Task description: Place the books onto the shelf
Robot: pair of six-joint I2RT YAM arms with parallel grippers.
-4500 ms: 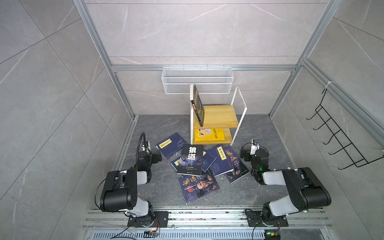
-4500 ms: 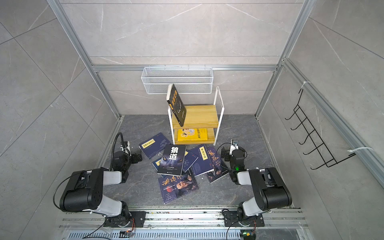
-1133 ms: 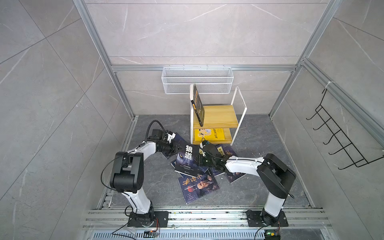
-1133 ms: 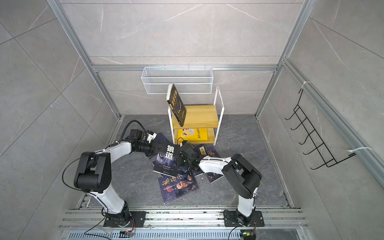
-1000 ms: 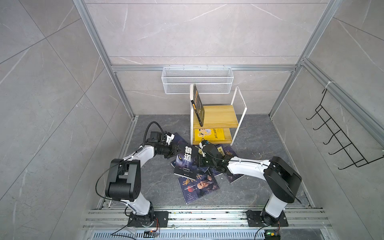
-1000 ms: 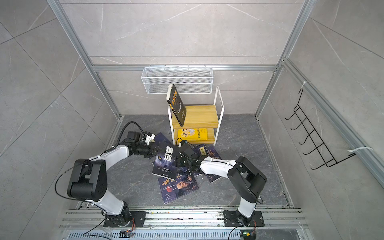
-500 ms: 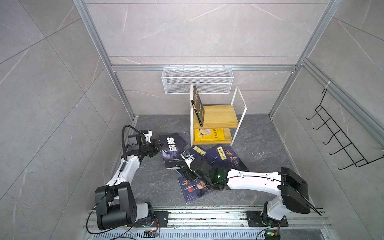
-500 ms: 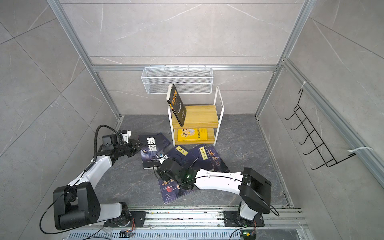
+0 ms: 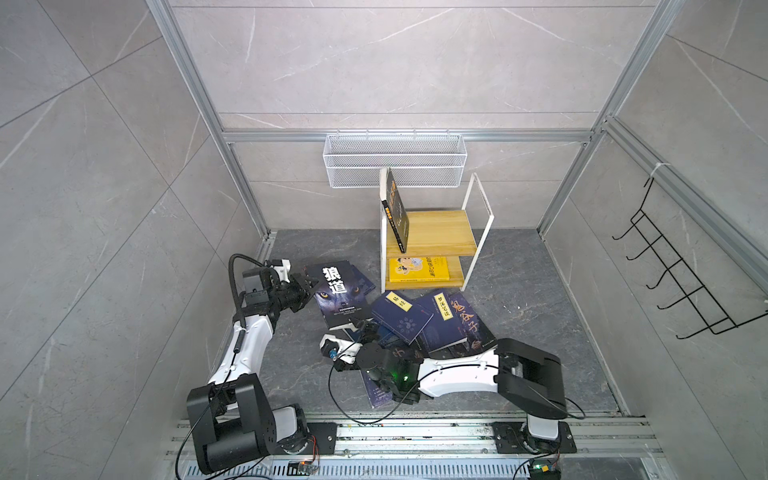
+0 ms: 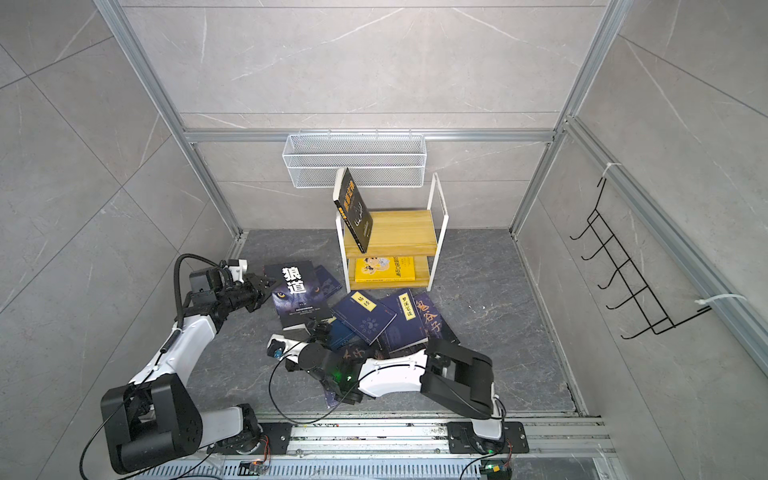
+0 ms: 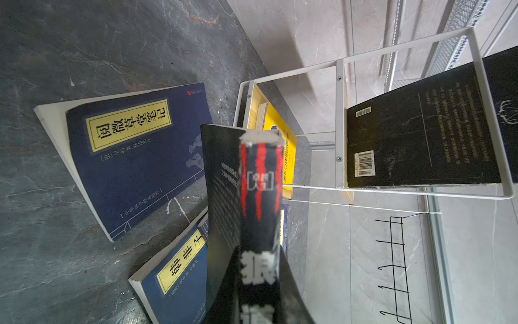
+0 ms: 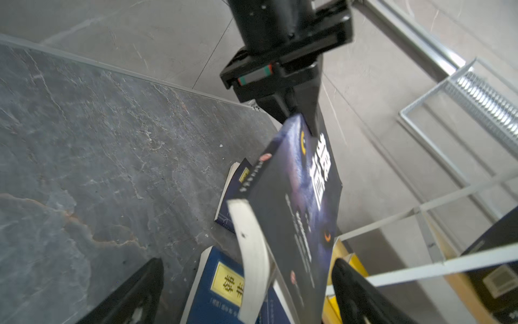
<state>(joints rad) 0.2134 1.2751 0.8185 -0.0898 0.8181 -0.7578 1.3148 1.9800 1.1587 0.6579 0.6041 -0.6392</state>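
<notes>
The black wolf book (image 9: pixel 338 291) (image 10: pixel 297 293) is raised at a tilt off the floor at the left. My left gripper (image 9: pixel 309 286) (image 11: pixel 259 280) is shut on its spine edge (image 11: pixel 260 196). My right gripper (image 9: pixel 365 328) (image 12: pixel 244 291) stands open at the book's near corner, and the white page edge (image 12: pixel 252 252) hangs between its spread fingers (image 12: pixel 353 289) without touching them. Several navy books (image 9: pixel 401 316) (image 11: pixel 134 157) lie on the floor. The shelf (image 9: pixel 440 232) (image 10: pixel 399 230) carries a leaning black book (image 9: pixel 397 212) on top and a yellow book (image 9: pixel 417 268) on its lower board.
A white wire mesh basket (image 9: pixel 395 162) hangs on the back wall above the shelf. A black hook rack (image 9: pixel 681 270) is fixed to the right wall. Metal rails (image 9: pixel 415 432) run along the front edge, and the right arm (image 9: pixel 457 374) lies over the nearest navy book.
The left gripper has dragged the wolf book leftward off the pile and lifted it. The right gripper has swung left to its near corner and is open.
</notes>
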